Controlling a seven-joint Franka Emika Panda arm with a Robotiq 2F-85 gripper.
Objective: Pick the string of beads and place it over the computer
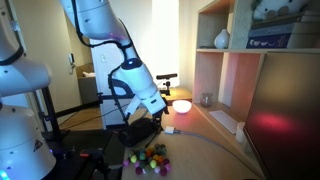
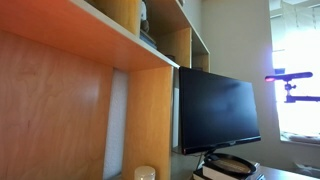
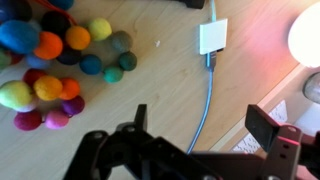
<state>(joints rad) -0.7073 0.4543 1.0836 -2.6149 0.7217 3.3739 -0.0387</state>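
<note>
Seeing gripper (image 3: pixel 203 122) wide, empty. Shift to 10 o'clock over string of beads (image 3: pixel 50 62), clear of cable (image 3: pixel 208 95). Probably loose heap; bite deep.

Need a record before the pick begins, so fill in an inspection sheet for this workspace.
Surface: wooden desk, bare wood between beads and cable.
Job's things: string of beads bunched on the desk, ungripped; computer monitor dark, nothing seen on top.
Clutter: glowing lamp; white adapter.
Grippers: gripper open, empty, above the desk beside the beads.
Cables: grey cable runs from the adapter across the desk, beneath the gripper.
Surroundings: wooden shelves holding a vase; bright window.
</note>
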